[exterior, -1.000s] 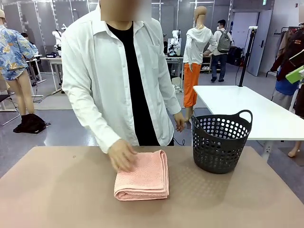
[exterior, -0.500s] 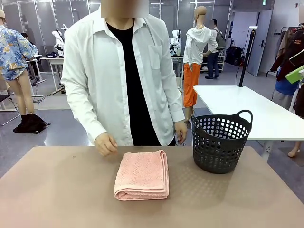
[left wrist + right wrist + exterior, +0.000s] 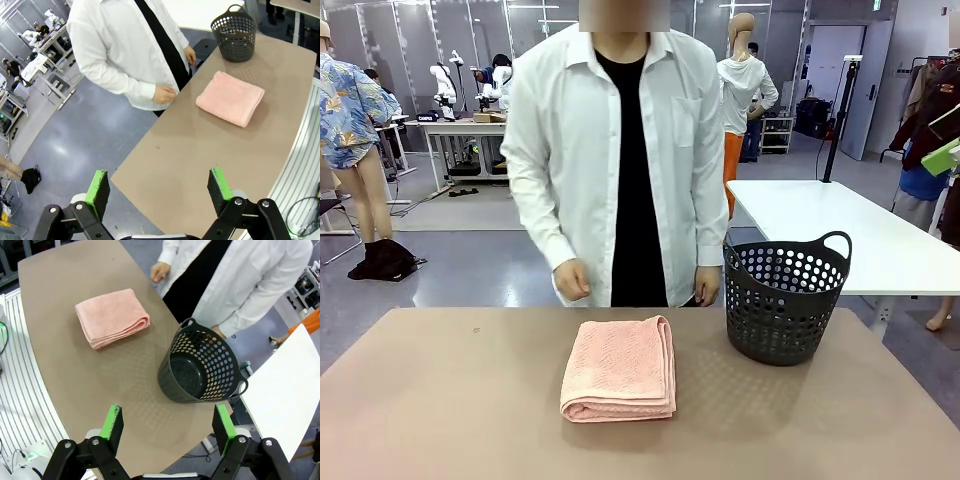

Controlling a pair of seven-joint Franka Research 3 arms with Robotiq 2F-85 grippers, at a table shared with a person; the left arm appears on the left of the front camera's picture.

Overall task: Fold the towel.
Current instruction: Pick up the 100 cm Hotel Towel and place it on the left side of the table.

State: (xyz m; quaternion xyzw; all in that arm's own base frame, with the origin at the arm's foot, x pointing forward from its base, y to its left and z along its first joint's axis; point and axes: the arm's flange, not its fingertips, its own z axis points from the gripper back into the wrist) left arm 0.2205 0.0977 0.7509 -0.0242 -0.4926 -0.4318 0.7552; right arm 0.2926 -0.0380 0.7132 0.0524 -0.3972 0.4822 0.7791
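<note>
Salmon-pink towel: folded, flat beside basket, seemingly finished. Left gripper, right gripper: jaws apart, empty, raised clear.

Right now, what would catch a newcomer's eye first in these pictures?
A salmon-pink terry towel, folded into a thick pad, lies in the middle of the brown table. A dark perforated plastic basket stands empty to its right, apart from it. A white-shirted person stands behind.

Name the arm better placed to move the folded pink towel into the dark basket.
Probably right: its open hand hangs near the perforated dark plastic basket, with the folded salmon-pink terry towel just beyond.
</note>
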